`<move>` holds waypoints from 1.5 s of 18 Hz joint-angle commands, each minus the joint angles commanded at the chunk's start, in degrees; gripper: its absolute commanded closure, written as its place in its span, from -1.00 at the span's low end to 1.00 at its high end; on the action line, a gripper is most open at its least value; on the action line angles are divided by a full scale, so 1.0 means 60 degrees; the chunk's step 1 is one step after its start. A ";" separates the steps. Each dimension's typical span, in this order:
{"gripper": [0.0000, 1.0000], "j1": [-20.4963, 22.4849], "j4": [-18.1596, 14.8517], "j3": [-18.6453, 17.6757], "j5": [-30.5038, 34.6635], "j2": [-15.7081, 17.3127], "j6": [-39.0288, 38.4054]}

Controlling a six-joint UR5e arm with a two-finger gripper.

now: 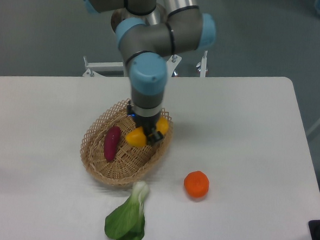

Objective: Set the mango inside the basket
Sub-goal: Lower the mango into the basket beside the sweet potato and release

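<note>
1. One purple sweet potato [112, 142] lies in the left half of the basket [96, 165], as I see it.
2. My gripper [146, 133] is clamped on the mango [136, 137], holding it over the basket's middle, just right of the potato.
3. A bok choy [127, 218] lies below the basket.
4. An orange [196, 184] sits apart to the right.

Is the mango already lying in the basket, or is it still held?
Still held: the pincer is shut on the mango, over the basket beside the purple sweet potato.
</note>
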 joint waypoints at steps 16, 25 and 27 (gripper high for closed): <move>-1.00 0.0000 0.0513 0.0117 -0.0016 -0.0059 -0.0337; -1.00 0.1009 0.0382 0.1317 -0.0015 -0.0395 -0.0205; -1.00 0.1273 0.0367 0.1624 -0.0015 -0.0600 -0.0190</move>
